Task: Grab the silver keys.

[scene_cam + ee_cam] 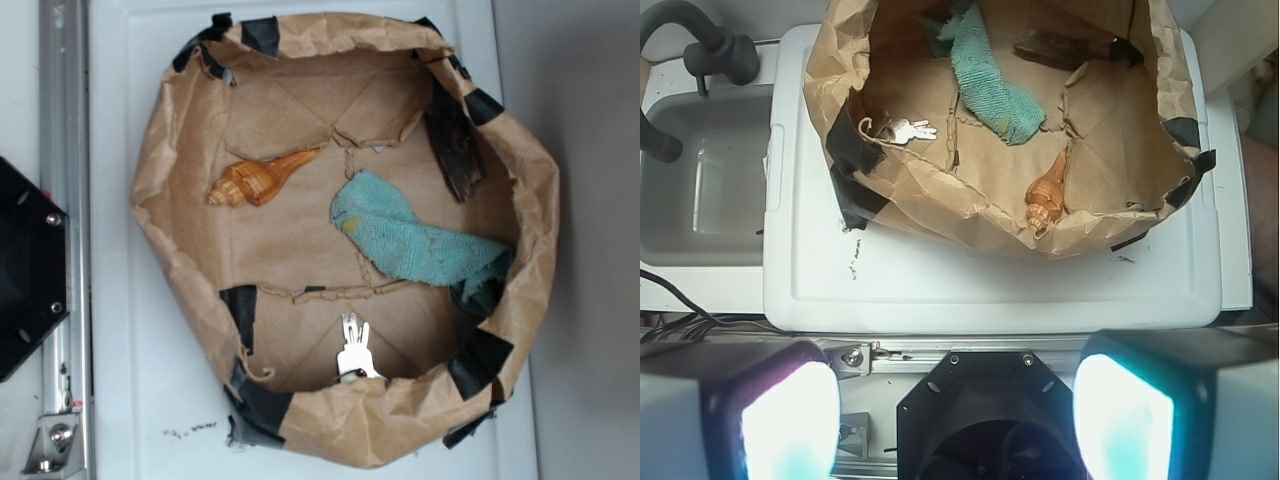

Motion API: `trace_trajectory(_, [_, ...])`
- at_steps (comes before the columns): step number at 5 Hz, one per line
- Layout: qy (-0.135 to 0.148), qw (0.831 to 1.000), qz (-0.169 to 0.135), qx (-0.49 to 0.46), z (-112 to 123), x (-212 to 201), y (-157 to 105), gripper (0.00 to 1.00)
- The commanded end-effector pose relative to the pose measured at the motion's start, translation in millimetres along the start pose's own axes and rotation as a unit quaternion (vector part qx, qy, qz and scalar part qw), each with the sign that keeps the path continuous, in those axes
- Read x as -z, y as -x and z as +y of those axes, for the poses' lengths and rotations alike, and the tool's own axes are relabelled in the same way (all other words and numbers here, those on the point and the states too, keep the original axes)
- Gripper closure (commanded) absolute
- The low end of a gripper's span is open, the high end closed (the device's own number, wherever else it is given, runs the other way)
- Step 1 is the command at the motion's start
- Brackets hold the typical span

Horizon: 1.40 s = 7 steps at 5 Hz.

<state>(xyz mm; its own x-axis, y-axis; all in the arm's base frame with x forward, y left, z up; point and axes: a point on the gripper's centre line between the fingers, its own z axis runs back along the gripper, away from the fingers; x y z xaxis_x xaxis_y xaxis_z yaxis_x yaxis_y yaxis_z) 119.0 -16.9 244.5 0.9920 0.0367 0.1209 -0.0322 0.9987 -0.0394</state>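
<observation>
The keys (353, 350) lie partly behind the bag (160, 200) wall in the exterior view, their lower ends hidden; whether there are 2 or 3 is too small to tell. In the wrist view the 2 fingers (790, 425) are blurred, glowing blocks cut off by the bottom edge, their tips out of view. The cloth (990, 80) and bag run off that view's top edge. The sink (700, 240) is cut at the left.

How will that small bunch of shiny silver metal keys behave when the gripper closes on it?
The small bunch of shiny silver metal keys lies flat on the brown paper bag's floor, so probably hard to get under. The smooth metal may slip, and the splayed keys likely swing loosely.
</observation>
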Motion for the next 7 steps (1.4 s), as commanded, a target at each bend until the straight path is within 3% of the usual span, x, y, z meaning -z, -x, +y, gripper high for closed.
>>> trace_trajectory(1, [0.0,1.0,0.0,0.0,0,0,0,0.0])
trace_trajectory(2, [0.022,0.996,-0.027,-0.087,-16,13,-42,0.0])
trace_trajectory(3, [0.014,0.981,-0.005,-0.194,-7,33,-80,0.0])
trace_trajectory(5, [0.021,0.955,0.002,-0.297,34,64,-92,0.0])
trace_trajectory(6, [0.068,0.959,-0.016,-0.274,37,77,-85,0.0])
trace_trajectory(7, [0.068,0.959,-0.016,-0.274,37,77,-85,0.0])
